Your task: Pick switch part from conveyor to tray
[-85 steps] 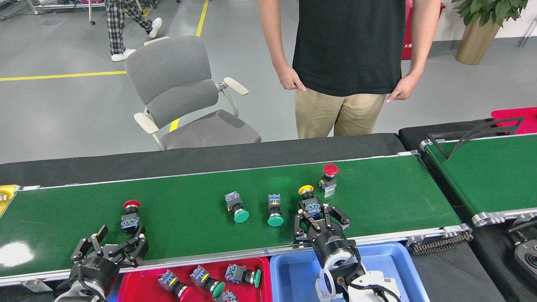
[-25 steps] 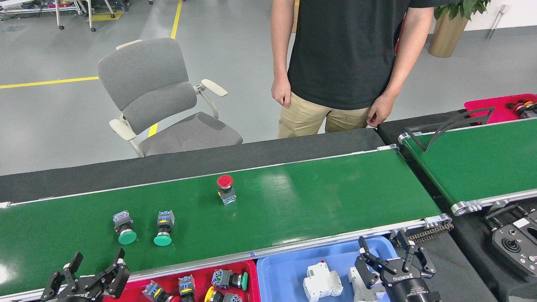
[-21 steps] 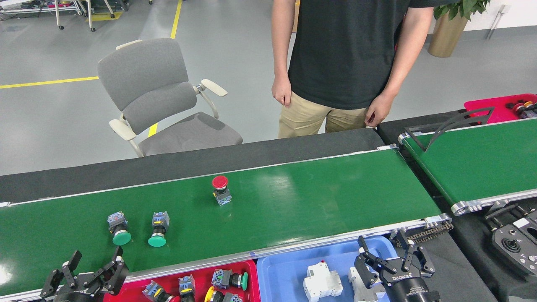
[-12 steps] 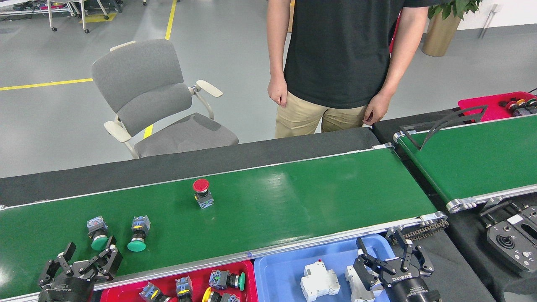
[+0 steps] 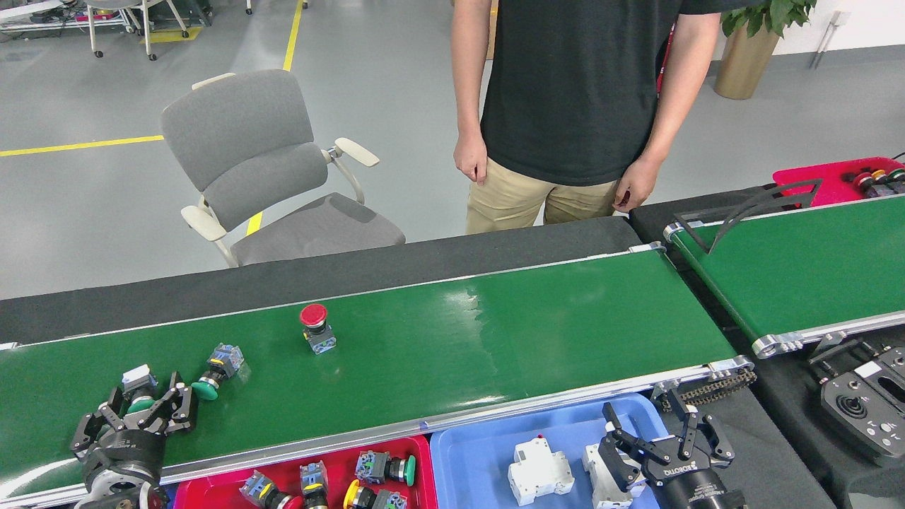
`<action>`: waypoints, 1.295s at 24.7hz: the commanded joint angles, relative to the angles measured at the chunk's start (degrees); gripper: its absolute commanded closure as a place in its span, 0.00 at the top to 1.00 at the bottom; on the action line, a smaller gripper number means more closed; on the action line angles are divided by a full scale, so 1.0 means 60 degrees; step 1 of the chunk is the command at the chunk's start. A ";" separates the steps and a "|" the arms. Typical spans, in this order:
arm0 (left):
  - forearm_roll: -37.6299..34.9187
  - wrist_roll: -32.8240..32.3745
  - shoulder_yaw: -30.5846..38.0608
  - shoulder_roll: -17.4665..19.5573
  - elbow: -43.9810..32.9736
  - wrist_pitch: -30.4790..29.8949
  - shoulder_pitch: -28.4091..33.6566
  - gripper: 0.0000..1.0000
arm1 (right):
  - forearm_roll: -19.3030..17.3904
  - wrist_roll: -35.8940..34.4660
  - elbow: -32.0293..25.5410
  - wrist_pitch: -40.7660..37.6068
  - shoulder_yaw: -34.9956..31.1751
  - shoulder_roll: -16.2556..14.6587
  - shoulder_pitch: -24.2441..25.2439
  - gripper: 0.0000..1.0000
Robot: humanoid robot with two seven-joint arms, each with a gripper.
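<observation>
Grey workshop floor with yellow lines; a grey chair (image 5: pixel 276 173) and a person (image 5: pixel 576 106) in a black shirt stand behind the black table (image 5: pixel 212 286). The conveyor (image 5: pixel 495 353) runs across my head view, with a shorter belt (image 5: pixel 799 272) at right. My left gripper (image 5: pixel 134 417) is over the conveyor's near-left part, fingers set around a green-capped switch (image 5: pixel 138 396); whether they pinch it I cannot tell. Another green switch (image 5: pixel 215 369) lies tipped just beside it on its right, and a red switch (image 5: pixel 316 329) stands upright further right, apart. My right gripper (image 5: pixel 664 442) hangs spread over the blue tray (image 5: pixel 481 459), beside white breakers (image 5: pixel 541 475). The red tray (image 5: pixel 283 470) holds several switches.
</observation>
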 commanded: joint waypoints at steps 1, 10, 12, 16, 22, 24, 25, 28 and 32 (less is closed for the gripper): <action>0.0024 0.0126 -0.0068 -0.0080 -0.0127 -0.0219 -0.0057 0.16 | -0.0001 -0.0073 -0.0127 -0.0010 -0.0031 -0.0026 -0.0070 1.00; 0.0346 0.0389 0.0958 -0.0153 -0.4506 -0.6752 0.3473 0.22 | 0.0014 -0.0059 -0.0142 0.0019 -0.0031 0.0033 0.0047 1.00; 0.0434 0.0360 0.1104 -0.0519 -0.5107 -0.7894 0.4206 0.55 | 0.0014 -0.0059 -0.0186 0.0034 -0.0031 0.0033 0.0047 1.00; 0.0404 0.0360 0.1031 -0.1003 -0.5283 -0.8012 0.4792 1.00 | 0.0014 -0.0059 -0.0288 0.0005 -0.0031 0.0033 0.0062 1.00; 0.0419 0.0360 0.1324 -0.1061 -0.5297 -0.5788 0.4777 1.00 | 0.0014 -0.0059 -0.0288 0.0019 -0.0031 0.0047 0.0076 1.00; 0.0375 0.0360 0.1383 -0.1149 -0.5283 -0.3529 0.4718 1.00 | 0.0014 -0.0059 -0.0288 0.0019 -0.0031 0.0033 0.0091 1.00; 0.0346 0.0360 0.1383 -0.1076 -0.5254 -0.2053 0.4689 1.00 | 0.0014 -0.0059 -0.0274 0.0034 -0.0031 0.0047 0.0076 1.00; 0.0331 0.0360 0.1705 -0.0900 -0.5180 -0.1185 0.4718 1.00 | 0.0014 -0.0059 -0.0288 0.0034 -0.0031 0.0106 0.0076 1.00; 0.0346 0.0302 0.1807 -0.0768 -0.5195 -0.1537 0.4689 1.00 | 0.0014 -0.0059 -0.0288 0.0019 -0.0031 0.0091 0.0091 1.00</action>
